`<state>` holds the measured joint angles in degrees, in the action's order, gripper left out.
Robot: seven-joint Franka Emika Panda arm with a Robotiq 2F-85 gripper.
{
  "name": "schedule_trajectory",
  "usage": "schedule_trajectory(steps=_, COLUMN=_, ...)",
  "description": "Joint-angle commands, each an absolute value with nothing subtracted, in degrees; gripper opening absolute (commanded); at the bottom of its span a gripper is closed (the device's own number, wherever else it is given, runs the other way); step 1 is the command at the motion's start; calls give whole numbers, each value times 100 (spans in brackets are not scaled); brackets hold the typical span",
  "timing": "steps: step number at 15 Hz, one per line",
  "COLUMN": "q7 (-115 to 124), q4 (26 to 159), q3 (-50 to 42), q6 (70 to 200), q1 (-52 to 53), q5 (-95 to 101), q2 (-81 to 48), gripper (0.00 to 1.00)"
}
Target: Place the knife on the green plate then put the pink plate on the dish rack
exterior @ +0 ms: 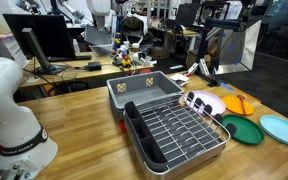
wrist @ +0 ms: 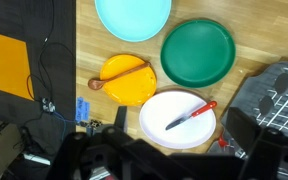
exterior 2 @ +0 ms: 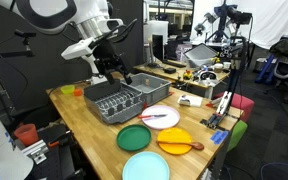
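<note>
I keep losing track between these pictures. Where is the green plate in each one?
In an exterior view: the green plate lies at lower right.
In an exterior view: it lies at bottom centre.
Wrist view: it is at upper right.
Shared landmark: the turquoise plate, right beside it in every view.

The arm (exterior 2: pixel 69 15) wears glossy white rounded shells with a dark grey joint cap. Its bulbous base (exterior: pixel 9 110), beside the dish rack (exterior: pixel 174 125), is white too. The gripper (exterior 2: pixel 117 72) is black.
</note>
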<state>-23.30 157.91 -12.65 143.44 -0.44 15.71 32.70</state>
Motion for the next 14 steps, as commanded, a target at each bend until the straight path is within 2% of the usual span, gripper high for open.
schedule_trajectory(steps=1, q7=-2397, q4=15786, q3=-1160, q6=14336, q1=-138, q5=1475, q2=3266, gripper=100)
schedule_trajectory(steps=7, q7=-2492, q4=15685, q3=-1175, q6=14403, q1=405, q5=749, q2=2964, gripper=100)
schedule_trajectory(steps=14, q7=-3151, q4=15328, q3=-1373, q6=14914, q1=1295, q5=-696, q2=1967, gripper=100)
